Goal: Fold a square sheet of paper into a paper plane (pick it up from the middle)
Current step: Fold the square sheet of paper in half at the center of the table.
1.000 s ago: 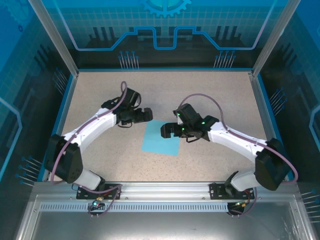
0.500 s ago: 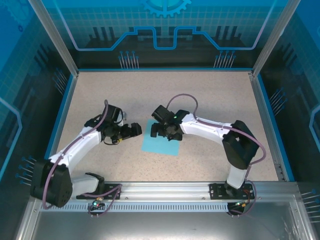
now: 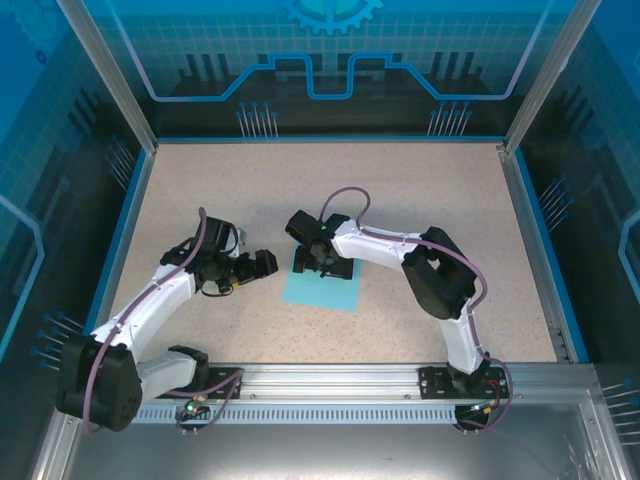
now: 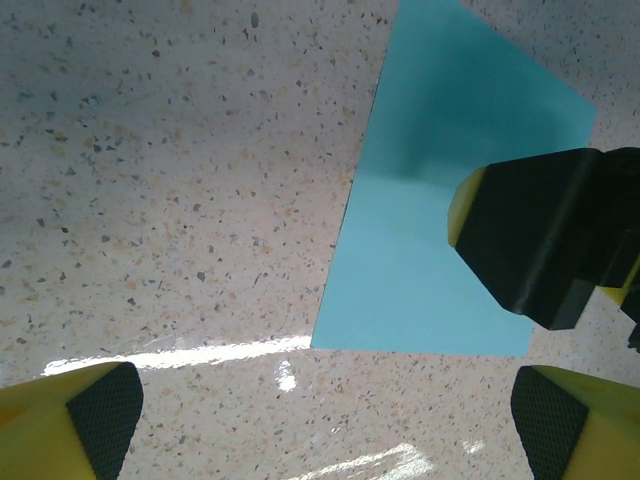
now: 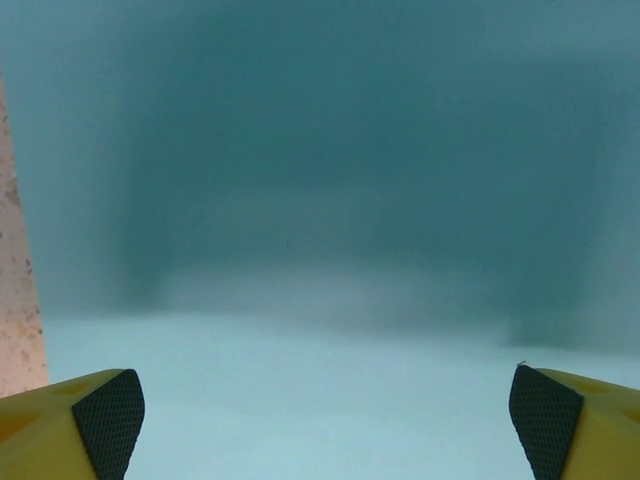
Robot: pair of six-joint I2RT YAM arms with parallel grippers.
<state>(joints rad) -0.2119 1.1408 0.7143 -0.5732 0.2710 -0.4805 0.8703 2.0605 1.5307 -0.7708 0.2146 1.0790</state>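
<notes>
Speckled beige tabletop (image 3: pixel 430 200) is bearing a light-blue square sheet of paper (image 3: pixel 325 290); right gripper (image 3: pixel 316 262) is hanging low over it, left gripper (image 3: pixel 264 263) beside, both with fingers apart.

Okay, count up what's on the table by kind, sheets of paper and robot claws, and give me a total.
Light-blue square sheet of paper: 1
Claws: 2, the left claw and the right claw, both open
Total: 3
</notes>
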